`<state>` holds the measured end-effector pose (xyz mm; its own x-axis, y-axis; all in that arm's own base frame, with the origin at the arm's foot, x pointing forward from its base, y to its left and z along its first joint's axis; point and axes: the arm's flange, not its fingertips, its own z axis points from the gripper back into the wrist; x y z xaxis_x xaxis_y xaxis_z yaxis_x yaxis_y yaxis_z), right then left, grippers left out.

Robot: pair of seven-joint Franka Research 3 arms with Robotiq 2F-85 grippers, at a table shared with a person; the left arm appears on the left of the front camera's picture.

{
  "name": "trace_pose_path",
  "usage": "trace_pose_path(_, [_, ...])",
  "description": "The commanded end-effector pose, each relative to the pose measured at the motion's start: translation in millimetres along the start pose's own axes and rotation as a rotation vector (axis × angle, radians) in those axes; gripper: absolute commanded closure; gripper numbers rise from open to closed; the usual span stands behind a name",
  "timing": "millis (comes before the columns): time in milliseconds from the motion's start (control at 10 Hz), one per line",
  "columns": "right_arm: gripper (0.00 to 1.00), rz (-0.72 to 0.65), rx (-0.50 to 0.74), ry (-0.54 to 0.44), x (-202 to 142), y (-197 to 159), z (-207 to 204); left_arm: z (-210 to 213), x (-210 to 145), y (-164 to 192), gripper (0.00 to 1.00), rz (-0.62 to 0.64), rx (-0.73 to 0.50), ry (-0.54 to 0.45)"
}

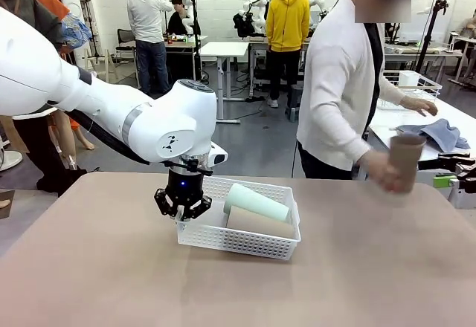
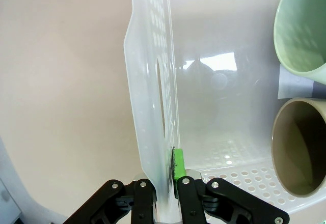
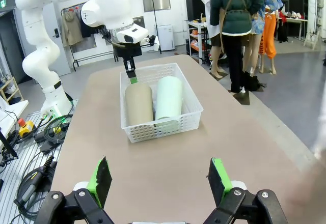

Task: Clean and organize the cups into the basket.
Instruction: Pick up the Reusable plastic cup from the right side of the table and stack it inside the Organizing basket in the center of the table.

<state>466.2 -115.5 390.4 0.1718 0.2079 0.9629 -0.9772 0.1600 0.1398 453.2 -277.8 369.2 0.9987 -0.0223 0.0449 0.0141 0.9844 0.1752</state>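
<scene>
Wide tan-brown matte table across the foreground. Behind it is an open workshop with white walls, a grey floor, more tables and people standing about.

A person in a white top stands at the far side, well to the right of the left gripper. One hand is wrapped around a tall tapered tan-brown cup, held roughly upright over the table's far edge.

Now the shallow rectangular white plastic basket, with lattice-perforated sides, a rim and handle cutouts. It sits flat on the table right at the left gripper, its end wall caught in the claw. In the left wrist view the black fingers are pressed in on that wall by the cutout, a green pad flat against the inside face: it is pinching the basket.

Inside, just beyond that gripper, two matte handleless cups lie on their sides, touching, mouths toward the claw. The pale mint-green cup is on the far side and the second tan-brown cup on the near side.

The right gripper is over bare table with its fingers spread wide and nothing between them; the basket is well ahead of it.
</scene>
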Motion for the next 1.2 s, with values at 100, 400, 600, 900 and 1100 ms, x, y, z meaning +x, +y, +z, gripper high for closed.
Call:
trace_pose_path(100, [0.00, -0.002, -0.002, 0.017, 3.5, 0.8, -0.3, 1.9, -0.1, -0.6, 1.00, -0.001, -0.001, -0.003])
trace_pose_path(400, [0.00, -0.002, -0.002, 0.017, 3.5, 0.8, -0.3, 1.9, -0.1, -0.6, 1.00, -0.001, -0.001, -0.003])
trace_pose_path(600, [0.00, -0.002, -0.002, 0.017, 3.5, 0.8, -0.3, 1.9, -0.1, -0.6, 1.00, -0.001, -0.001, -0.003])
trace_pose_path(900, [0.00, -0.002, -0.002, 0.017, 3.5, 0.8, -0.3, 1.9, -0.1, -0.6, 1.00, -0.001, -0.001, -0.003])
trace_pose_path(1100, [0.00, -0.002, -0.002, 0.017, 3.5, 0.8, -0.3, 1.9, -0.1, -0.6, 1.00, -0.001, -0.001, -0.003])
